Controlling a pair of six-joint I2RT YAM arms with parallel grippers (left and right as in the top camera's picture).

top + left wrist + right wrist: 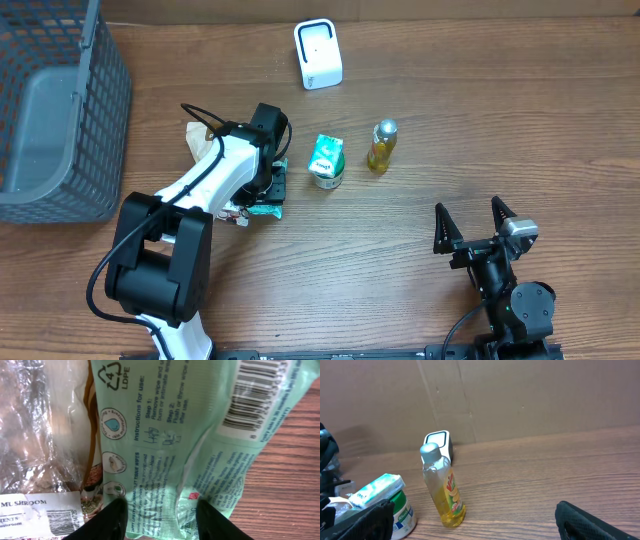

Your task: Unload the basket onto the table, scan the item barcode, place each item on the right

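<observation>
A pale green wipes packet (175,435) lies on the wooden table, its barcode (260,390) facing up at one end. My left gripper (160,510) hangs straight over it, jaws apart, and the packet's near edge lies loose between the two black fingers. From overhead the left gripper (268,190) covers most of the packet (266,209). The white scanner (318,55) stands at the back of the table, also visible in the right wrist view as the scanner (438,442). My right gripper (475,228) rests open and holds nothing at the front right.
A clear mushroom bag (40,435) lies against the packet's left side. A green-lidded tub (326,162) and a yellow bottle (381,145) stand mid-table. A grey basket (55,110) fills the back left corner.
</observation>
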